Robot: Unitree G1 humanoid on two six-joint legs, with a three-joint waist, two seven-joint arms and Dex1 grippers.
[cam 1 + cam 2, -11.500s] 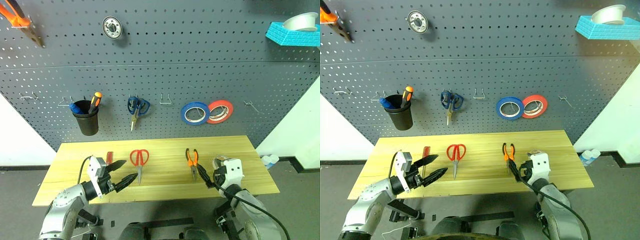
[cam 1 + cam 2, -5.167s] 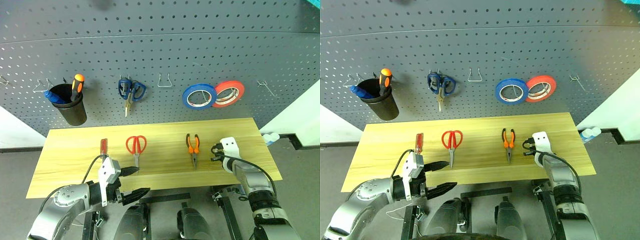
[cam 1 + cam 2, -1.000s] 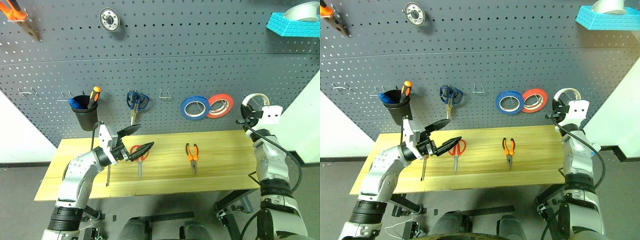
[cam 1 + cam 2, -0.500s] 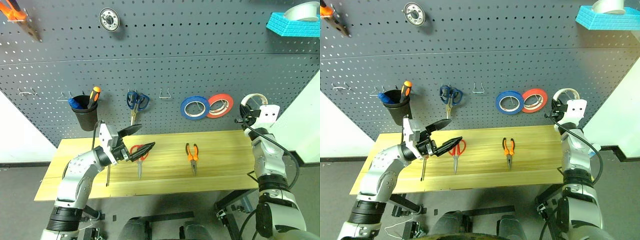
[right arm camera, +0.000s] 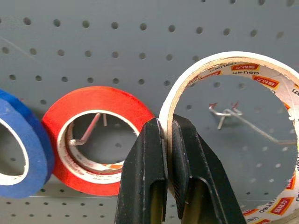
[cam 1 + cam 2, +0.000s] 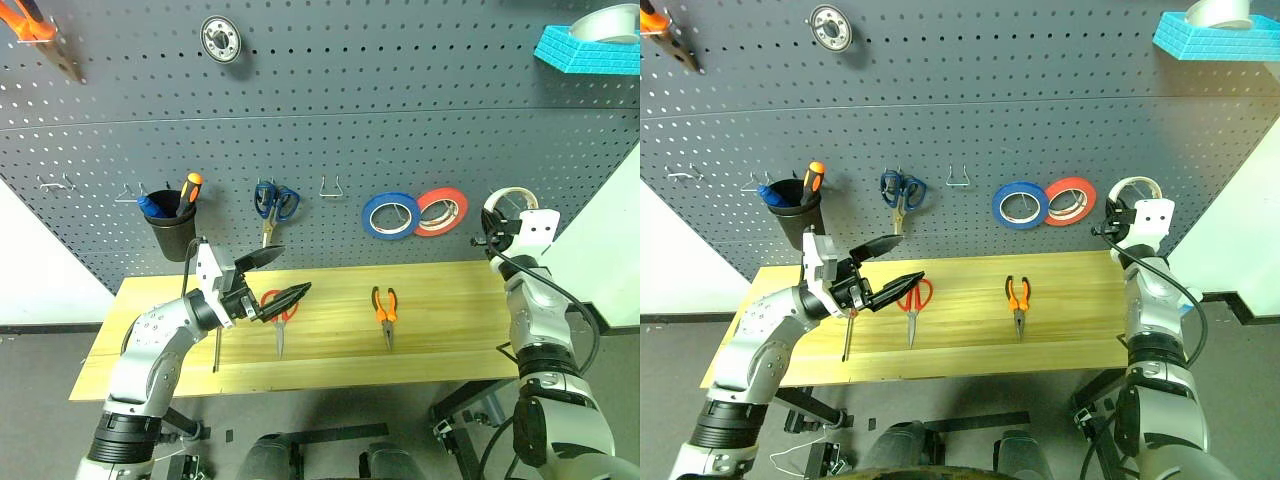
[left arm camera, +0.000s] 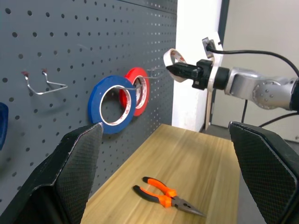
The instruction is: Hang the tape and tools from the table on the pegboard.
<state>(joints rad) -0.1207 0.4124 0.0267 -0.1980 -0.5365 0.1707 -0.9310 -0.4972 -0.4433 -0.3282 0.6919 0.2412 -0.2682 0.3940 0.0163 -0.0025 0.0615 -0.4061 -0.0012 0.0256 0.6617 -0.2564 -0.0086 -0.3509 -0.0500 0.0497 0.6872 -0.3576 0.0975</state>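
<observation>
My right gripper (image 5: 168, 135) is shut on the rim of the cream tape (image 5: 261, 74) and holds it up against the pegboard (image 6: 400, 120), right of the coloured rolls. A bare metal hook (image 5: 225, 112) shows through the tape's hole. Still apart from everything, my left gripper (image 6: 295, 269) hangs open above the table (image 6: 450, 320), just over the red-handled scissors (image 6: 277, 312). The orange-and-black pliers (image 6: 385, 308) lie mid-table. The screwdriver's thin shaft (image 6: 215, 352) shows below my left gripper, which hides its handle.
On the pegboard hang a blue roll (image 6: 390, 216), a red-orange roll (image 6: 441, 210), blue-handled scissors (image 6: 273, 205), a black cup (image 6: 170, 238) with screwdrivers, and an empty hook (image 6: 331, 189). A turquoise shelf (image 6: 585, 45) sits at the top right.
Since the earliest frames my right gripper has lifted the tape from the table's right end up to the pegboard, and my left gripper has risen over the scissors. Nothing visibly moved in the last second.
</observation>
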